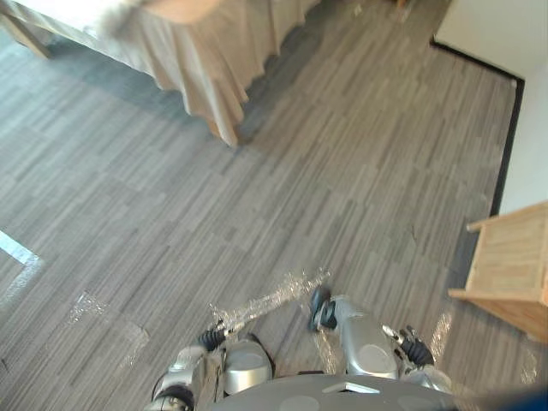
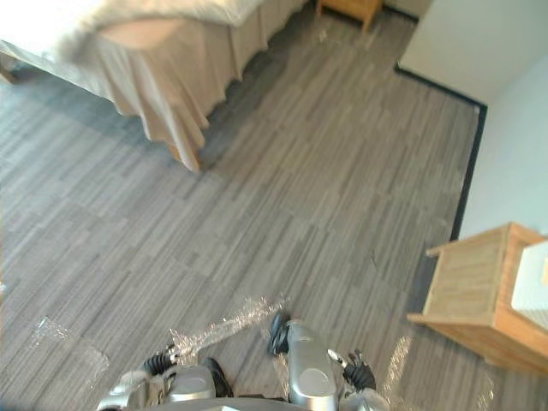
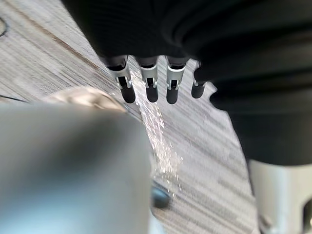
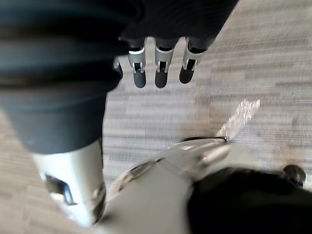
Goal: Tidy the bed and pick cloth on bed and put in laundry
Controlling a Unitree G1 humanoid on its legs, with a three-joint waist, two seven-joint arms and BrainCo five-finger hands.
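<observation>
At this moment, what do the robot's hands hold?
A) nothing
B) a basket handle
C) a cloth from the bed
A: the left hand and right hand hang with relaxed, straight fingers over the floor, nothing in them, and the bed stands apart, ahead to the left.

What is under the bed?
A beige skirt hangs round the bed almost to the floor; a wooden leg shows at the corner. The skirt hides everything else underneath.
</observation>
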